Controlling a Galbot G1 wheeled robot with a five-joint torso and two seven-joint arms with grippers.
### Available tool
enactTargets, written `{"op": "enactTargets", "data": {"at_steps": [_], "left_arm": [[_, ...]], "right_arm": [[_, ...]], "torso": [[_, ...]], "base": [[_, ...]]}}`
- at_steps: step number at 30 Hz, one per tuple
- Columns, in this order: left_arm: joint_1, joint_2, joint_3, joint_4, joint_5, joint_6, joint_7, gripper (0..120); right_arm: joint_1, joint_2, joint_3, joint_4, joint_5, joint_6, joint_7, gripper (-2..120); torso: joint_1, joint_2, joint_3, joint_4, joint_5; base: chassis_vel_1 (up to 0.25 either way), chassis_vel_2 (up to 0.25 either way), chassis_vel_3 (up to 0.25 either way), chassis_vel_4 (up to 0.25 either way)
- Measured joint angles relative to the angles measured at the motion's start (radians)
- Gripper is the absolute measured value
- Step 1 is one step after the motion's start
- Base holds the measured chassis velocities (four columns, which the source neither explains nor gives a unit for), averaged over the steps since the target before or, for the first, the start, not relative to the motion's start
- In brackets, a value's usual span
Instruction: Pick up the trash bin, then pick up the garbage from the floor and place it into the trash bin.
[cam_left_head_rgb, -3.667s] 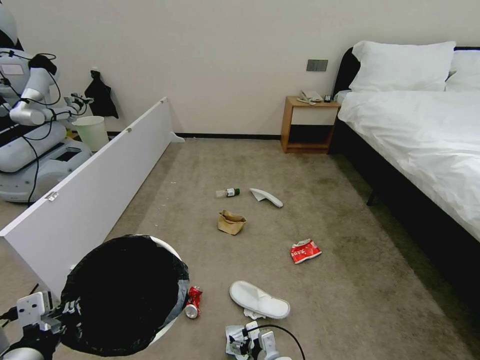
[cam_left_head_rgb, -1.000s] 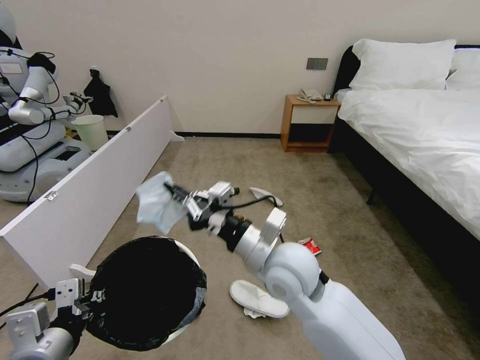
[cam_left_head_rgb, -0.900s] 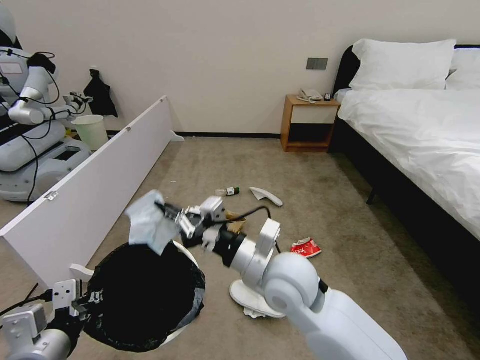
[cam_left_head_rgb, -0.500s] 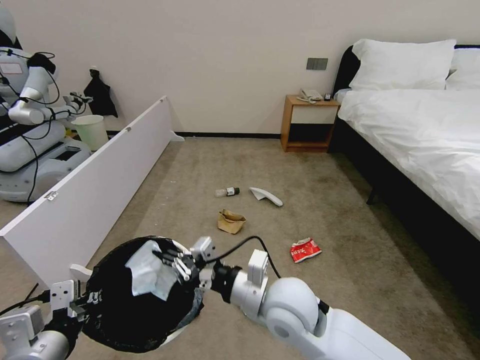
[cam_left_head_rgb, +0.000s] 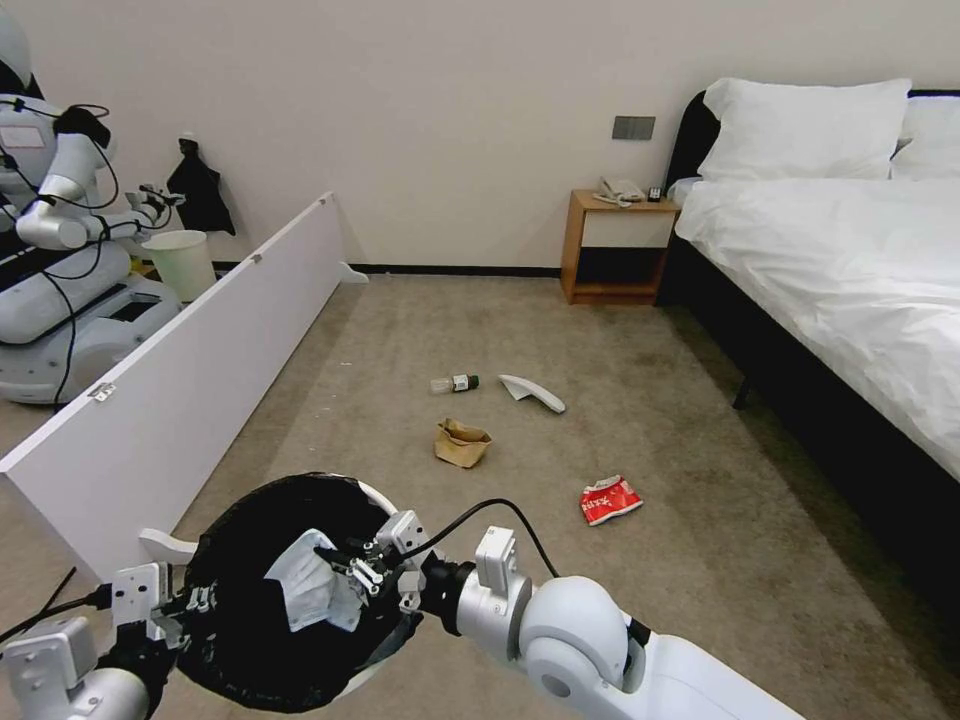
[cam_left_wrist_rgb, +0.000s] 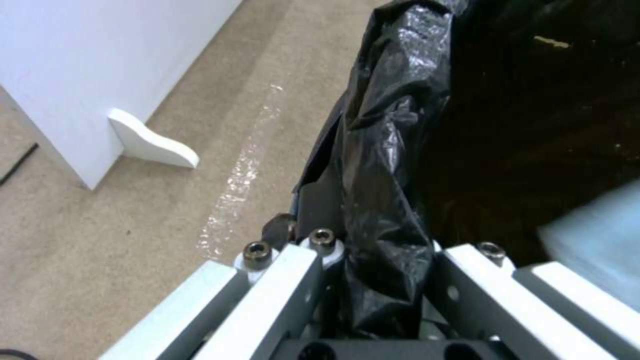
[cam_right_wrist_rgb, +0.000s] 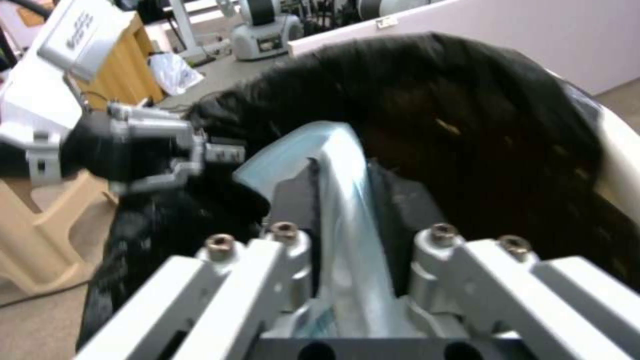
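left gripper clamped on the bin rim, holding it up off the floor as a target. right gripper is opening on the face mask inside the bin mouth, so release drops it in. can't see the can; bottle, bag, wrapper beyond the bin.

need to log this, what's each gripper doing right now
Left gripper: shut on the trash bin rim and black liner.
Right gripper: opening on a crumpled face mask, over the bin's mouth.
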Motion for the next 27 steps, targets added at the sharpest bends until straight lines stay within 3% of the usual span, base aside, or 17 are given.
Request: {"op": "enactTargets", "data": {"at_steps": [2, 6, 7, 18, 25, 27], "left_arm": [[0.002, -0.005, 0.016, -0.002, 0.002, 0.0, -0.002, 3], [0.003, -0.008, 0.024, -0.003, 0.005, 0.0, -0.003, 3], [0.004, -0.008, 0.027, -0.004, 0.006, 0.0, -0.003, 3], [0.01, -0.004, 0.019, -0.008, 0.003, 0.0, -0.003, 3], [0.011, -0.005, 0.012, -0.006, 0.0, 0.0, -0.003, 3], [0.012, -0.008, -0.008, -0.005, -0.01, 0.0, -0.004, 3]], "right_arm": [[0.011, 0.023, -0.008, -0.009, 0.001, -0.004, 0.002, 39], [0.019, 0.034, -0.013, -0.011, 0.001, -0.007, 0.002, 47], [0.025, 0.043, -0.019, -0.011, 0.001, -0.009, 0.002, 55], [0.031, 0.051, -0.022, 0.001, -0.002, -0.009, -0.001, 96], [0.023, 0.035, -0.005, 0.03, -0.003, 0.01, -0.009, 100], [0.011, 0.053, 0.08, 0.06, 0.004, 0.037, -0.013, 100]], "torso": [[0.0, 0.0, 0.0, 0.0, -0.0001], [0.0, 0.0, 0.0, 0.0001, -0.0001], [0.0, 0.0, 0.0, 0.0, -0.0001], [0.0, 0.0, 0.0, 0.0, 0.0], [0.0, 0.0, 0.0, -0.0001, -0.0001], [0.0, 0.0, 0.0, -0.0002, 0.0]], "base": [[0.0, 0.0, 0.0, 0.0], [0.0, 0.0, 0.0, 0.0], [0.0, 0.0, 0.0, 0.0], [0.0, 0.0, 0.0, 0.0], [0.0, 0.0, 0.0, 0.0], [0.0, 0.0, 0.0, 0.0]]}}
